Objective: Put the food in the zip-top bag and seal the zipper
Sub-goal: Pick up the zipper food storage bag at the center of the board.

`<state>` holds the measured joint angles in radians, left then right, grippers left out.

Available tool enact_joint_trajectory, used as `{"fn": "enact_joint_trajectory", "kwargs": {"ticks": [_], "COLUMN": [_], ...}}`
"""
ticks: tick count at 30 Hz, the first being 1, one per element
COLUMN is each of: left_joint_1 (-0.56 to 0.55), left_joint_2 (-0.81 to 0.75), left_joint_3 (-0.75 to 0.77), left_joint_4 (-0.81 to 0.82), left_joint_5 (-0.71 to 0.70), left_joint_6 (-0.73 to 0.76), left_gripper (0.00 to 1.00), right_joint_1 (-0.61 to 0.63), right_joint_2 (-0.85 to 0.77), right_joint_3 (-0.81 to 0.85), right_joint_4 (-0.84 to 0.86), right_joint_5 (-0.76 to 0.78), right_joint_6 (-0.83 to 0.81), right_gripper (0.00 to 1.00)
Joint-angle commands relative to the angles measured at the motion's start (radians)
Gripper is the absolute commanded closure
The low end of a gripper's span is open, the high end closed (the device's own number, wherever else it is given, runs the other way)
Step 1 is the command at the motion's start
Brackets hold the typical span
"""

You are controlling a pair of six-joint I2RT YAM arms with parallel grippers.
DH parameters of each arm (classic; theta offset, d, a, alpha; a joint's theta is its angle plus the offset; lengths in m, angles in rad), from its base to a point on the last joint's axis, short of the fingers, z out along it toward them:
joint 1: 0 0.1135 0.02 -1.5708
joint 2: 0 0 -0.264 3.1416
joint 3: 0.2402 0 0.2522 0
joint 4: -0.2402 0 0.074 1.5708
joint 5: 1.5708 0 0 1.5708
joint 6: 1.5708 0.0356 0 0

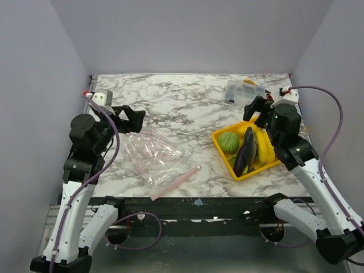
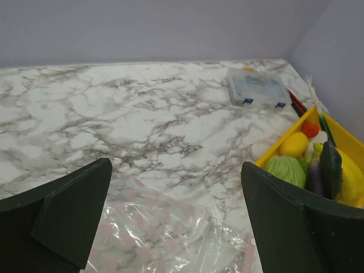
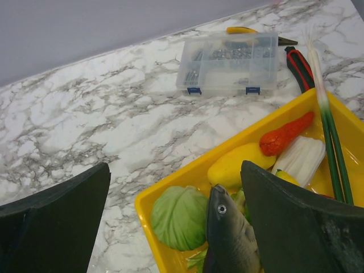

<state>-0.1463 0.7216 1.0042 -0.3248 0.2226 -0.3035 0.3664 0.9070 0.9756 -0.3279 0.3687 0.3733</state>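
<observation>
The clear zip-top bag (image 1: 153,153) lies crumpled and flat on the marble at centre left. Its pink zipper (image 1: 175,182) runs along the near right edge. The food lies in a yellow tray (image 1: 219,149) on the right: a round green piece (image 1: 228,142), a dark long piece (image 1: 245,152) and yellow bananas (image 1: 263,147). My left gripper (image 1: 133,118) is open and empty, above the bag's far edge (image 2: 165,233). My right gripper (image 1: 256,108) is open and empty, over the tray's far corner. In the right wrist view the green piece (image 3: 179,216) sits between the jaws, and the dark piece (image 3: 230,239) shows a fish-like eye.
A rigid clear compartment box (image 1: 244,91) stands at the back right, with red-handled pliers (image 3: 298,62) beside it. The tray also holds a yellow fruit (image 3: 239,165), a red piece (image 3: 284,133), a white piece (image 3: 301,159) and a green onion (image 3: 327,125). Grey walls enclose three sides.
</observation>
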Motion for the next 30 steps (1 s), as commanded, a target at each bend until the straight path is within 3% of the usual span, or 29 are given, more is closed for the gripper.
{"fn": "enact_joint_trajectory", "kwargs": {"ticks": [1,7,15,23,30], "left_joint_1": [-0.153,-0.319,-0.686,-0.997,-1.160], "left_joint_2": [0.073,0.139,0.286,0.621,0.811], "left_joint_3": [0.008,-0.032,-0.042,0.058,0.122], "left_joint_4": [-0.126,-0.205,-0.367,-0.623,-0.645], "left_joint_5": [-0.103,-0.182,-0.464,-0.704,-0.750], "left_joint_6": [0.006,0.033,0.036,-0.087,-0.129], "left_gripper": [0.01,0.07,0.07,0.04,0.07], "right_joint_1": [-0.001,-0.001,-0.002,-0.001,-0.002], "right_joint_2": [0.005,-0.001,0.007,-0.033,-0.078], "right_joint_3": [0.030,0.037,0.071,0.060,0.051], "right_joint_4": [-0.068,-0.116,-0.193,-0.172,-0.179], "right_joint_5": [0.022,0.007,0.034,0.028,0.043], "right_joint_6": [0.011,0.023,0.111,0.129,0.131], "right_gripper": [0.00,0.00,0.00,0.00,0.00]}}
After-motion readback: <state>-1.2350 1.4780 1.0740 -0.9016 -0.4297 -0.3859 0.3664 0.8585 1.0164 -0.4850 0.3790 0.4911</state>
